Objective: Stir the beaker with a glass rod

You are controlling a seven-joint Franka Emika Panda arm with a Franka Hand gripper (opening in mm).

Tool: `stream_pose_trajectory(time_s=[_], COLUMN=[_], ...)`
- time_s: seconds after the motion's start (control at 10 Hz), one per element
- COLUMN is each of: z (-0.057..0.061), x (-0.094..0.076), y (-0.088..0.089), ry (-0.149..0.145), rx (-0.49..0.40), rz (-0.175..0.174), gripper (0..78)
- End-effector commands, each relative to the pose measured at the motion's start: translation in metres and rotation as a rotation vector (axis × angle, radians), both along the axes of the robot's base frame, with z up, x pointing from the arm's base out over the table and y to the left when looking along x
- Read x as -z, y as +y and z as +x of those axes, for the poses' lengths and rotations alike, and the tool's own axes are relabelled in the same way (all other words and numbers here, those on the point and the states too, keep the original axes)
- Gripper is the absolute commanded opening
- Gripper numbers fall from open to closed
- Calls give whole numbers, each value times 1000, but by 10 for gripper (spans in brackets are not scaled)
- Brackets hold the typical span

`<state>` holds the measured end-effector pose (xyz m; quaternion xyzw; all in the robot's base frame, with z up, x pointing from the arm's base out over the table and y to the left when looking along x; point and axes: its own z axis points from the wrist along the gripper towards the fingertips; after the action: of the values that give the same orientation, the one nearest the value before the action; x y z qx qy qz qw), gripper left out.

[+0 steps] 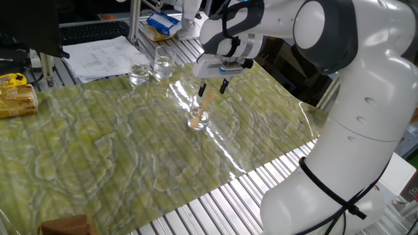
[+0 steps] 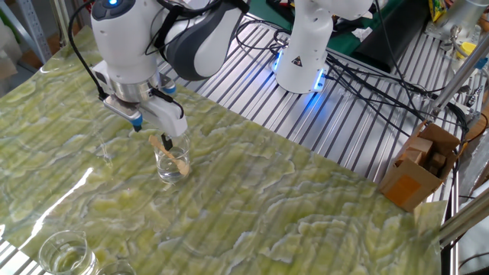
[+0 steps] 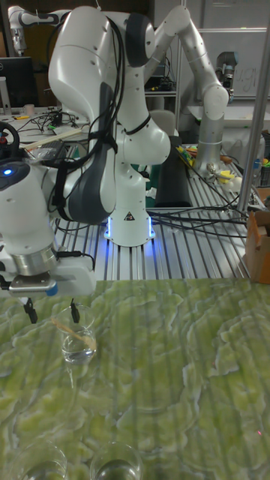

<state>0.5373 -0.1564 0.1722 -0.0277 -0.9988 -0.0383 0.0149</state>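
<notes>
We find the beaker (image 1: 198, 118) standing upright near the middle of the bench (image 1: 98, 156), with the rod (image 1: 204, 104) resting in it at a slant, its lower end down in the glass and its upper end leaning out over the rim. Our claw (image 1: 213, 85) hangs just above that upper end, fingers spread and holding nothing; in the other fixed view the rod's tip (image 2: 155, 140) sits below the claw (image 2: 154, 135), and we cannot tell whether a finger touches it. We judge the stirring itself to be either not yet begun or between strokes: the rod is placed, but nothing grips it. The next move, as we read it, calls for lowering the claw around the free end, pinching it lightly, and swinging it in a small circle without pushing the thin wall sideways, since so light a glass could tip or skate. The beaker is clear, thin and cylindrical, with a glinting rim; the rod looks pale tan, flat and wider at its lower end. The bench wears a glossy green-yellow marbled sheet (image 2: 306, 206) that throws back bright streaks of light, laid over ribbed metal slats (image 1: 261, 189). Two more beakers (image 1: 151, 65) stand together at the sheet's far edge, well apart from ours.
</notes>
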Motion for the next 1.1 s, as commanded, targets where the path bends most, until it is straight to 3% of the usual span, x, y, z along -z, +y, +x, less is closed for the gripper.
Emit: stream_pose_trajectory(time_s=[0.1, 0.3, 0.4, 1.1], z=[0, 0, 0, 0], x=[2, 2, 2, 2], y=[2, 2, 2, 2], ry=[-7, -6, -6, -6], rx=[-1, -5, -5, -5], rz=[6, 10, 10, 10], gripper=[775, 775, 11, 11])
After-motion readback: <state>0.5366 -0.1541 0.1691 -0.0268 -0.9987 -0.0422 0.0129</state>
